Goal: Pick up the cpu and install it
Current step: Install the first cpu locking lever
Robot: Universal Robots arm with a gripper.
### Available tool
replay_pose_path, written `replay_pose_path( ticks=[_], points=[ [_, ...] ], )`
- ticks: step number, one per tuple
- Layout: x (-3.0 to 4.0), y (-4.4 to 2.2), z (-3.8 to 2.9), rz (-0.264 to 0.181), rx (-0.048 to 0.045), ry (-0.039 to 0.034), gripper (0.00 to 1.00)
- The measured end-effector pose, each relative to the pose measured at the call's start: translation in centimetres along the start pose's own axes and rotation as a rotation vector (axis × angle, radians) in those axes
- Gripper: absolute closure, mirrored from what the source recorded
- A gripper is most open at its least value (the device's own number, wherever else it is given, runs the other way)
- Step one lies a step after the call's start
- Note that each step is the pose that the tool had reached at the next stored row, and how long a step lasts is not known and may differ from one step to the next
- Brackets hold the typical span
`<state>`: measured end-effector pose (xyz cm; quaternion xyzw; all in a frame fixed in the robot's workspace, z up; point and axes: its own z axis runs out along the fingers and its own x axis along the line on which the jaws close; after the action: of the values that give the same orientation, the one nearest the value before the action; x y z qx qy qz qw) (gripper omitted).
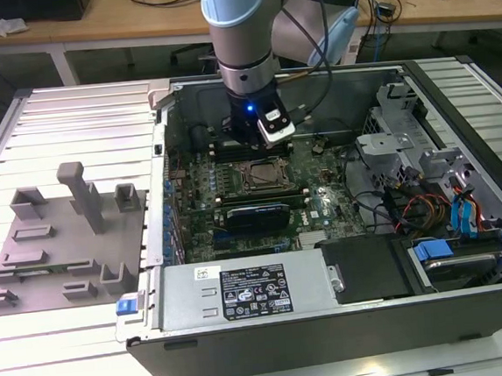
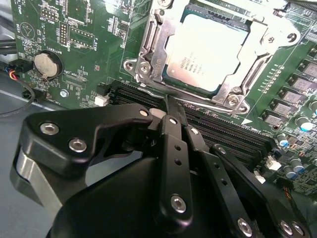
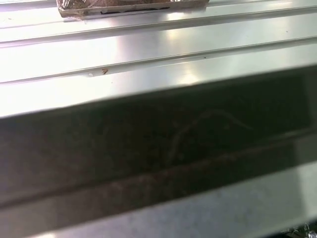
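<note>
The cpu point(image 2: 208, 52) sits flat in its socket point(image 2: 148, 54), with memory slots point(image 2: 223, 131) just beside it. The end effector point(image 2: 171, 106) hangs near it, fingers together and holding nothing. A grey tray point(image 1: 58, 249) rests on the bench point(image 1: 80, 344).

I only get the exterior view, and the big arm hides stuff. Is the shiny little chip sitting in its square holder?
Observer: Yes. In the second wrist view the cpu lies flat inside the socket's metal frame.
Operator: Is the hand holding anything?
Observer: No. The hand is shut with nothing in it, and it is apart from the cpu.
Operator: What's near the hand that I can't see?
Observer: A round coin battery on the green board, off to one side of the socket.
Operator: And the other wrist camera?
Observer: The first wrist view shows a pale ribbed metal surface with a dark band across it.
</note>
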<state>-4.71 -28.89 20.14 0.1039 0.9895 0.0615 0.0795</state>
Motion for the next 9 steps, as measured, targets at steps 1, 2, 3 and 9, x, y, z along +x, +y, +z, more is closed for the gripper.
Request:
replay_pose_path(
  ticks=[1, 2, 3, 9],
  points=[
    [0.03, 0.0, 0.0, 0.002, 0.0003, -0.0005, 0.89],
    [0.04, -0.01, -0.01, 0.004, 0.001, -0.0011, 0.89],
    [0.04, -0.01, -0.01, 0.006, 0.0025, -0.0022, 0.89],
    [0.04, -0.03, -0.01, 0.019, 0.018, -0.0085, 0.89]
  ],
)
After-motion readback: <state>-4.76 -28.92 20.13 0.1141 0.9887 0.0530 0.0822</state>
